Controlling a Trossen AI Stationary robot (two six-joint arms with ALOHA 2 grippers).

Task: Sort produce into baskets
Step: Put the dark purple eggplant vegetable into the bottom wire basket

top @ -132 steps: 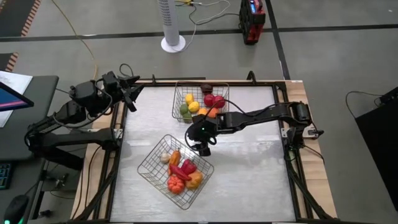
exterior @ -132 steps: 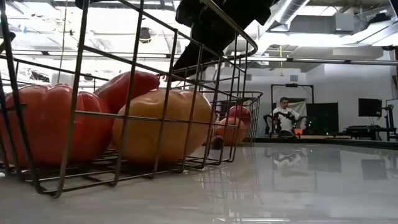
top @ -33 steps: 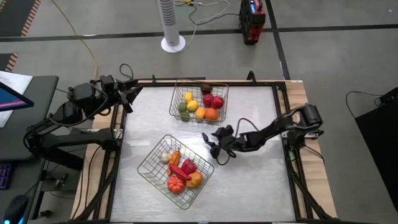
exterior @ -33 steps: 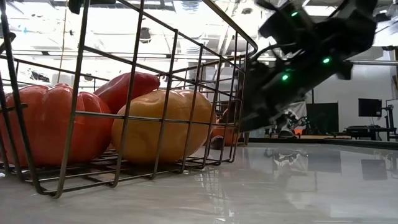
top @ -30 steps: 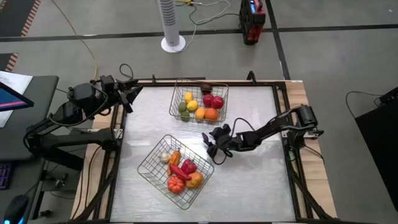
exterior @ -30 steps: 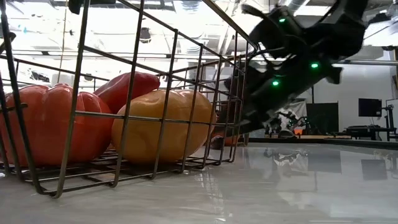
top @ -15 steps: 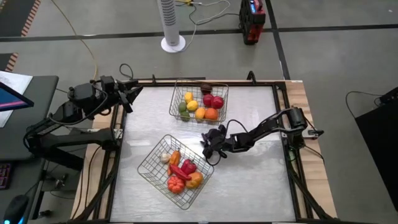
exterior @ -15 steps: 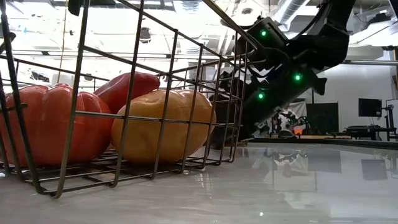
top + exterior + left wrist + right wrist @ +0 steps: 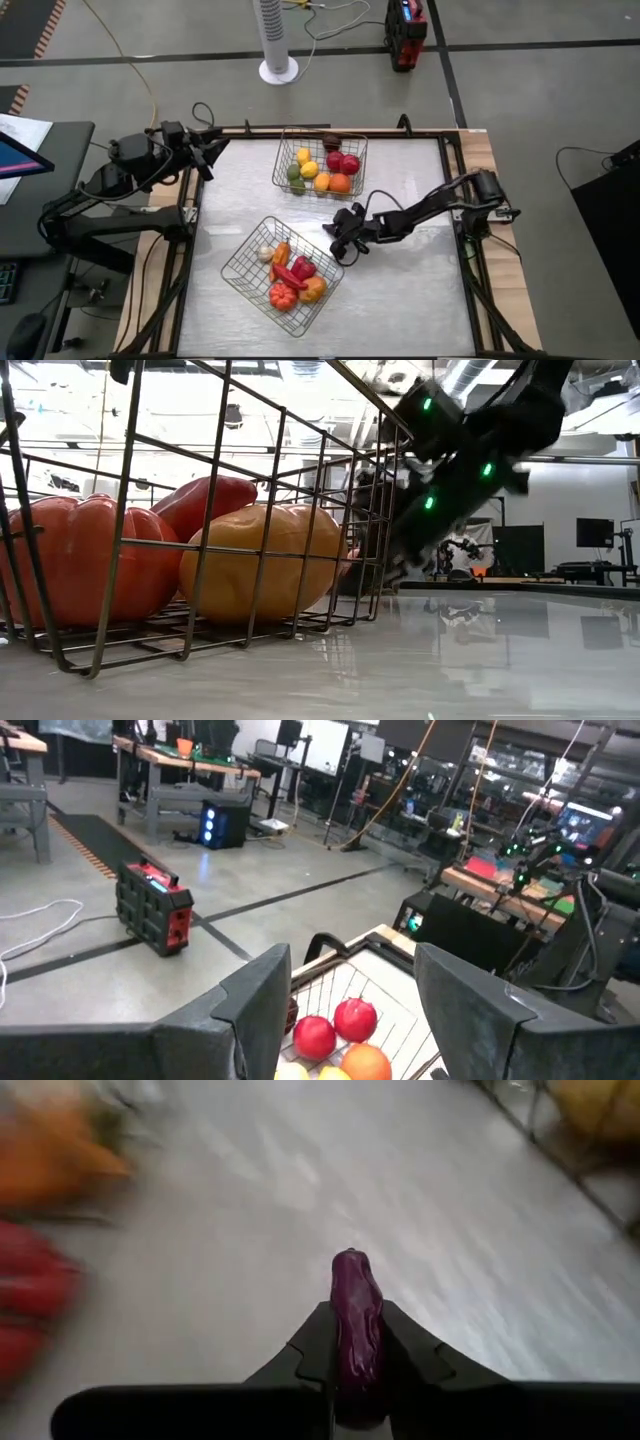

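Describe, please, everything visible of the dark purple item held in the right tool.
The dark purple, glossy, elongated toy vegetable looks like smooth plastic, with a rounded tip. It is pinched lengthwise between the right tool's two dark fingers, tip protruding forward, above the pale tabletop between the two wire baskets. Nothing else touches it.

Dark purple eggplant [image 9: 356, 1320]; silvery wire baskets [image 9: 245, 262]; glossy grey table [image 9: 400, 280].

Glossy dark purple plastic eggplant [image 9: 356, 1320]; beside the pincer, thin silvery wire-mesh basket [image 9: 243, 263] on smooth, reflective white tabletop [image 9: 400, 290].
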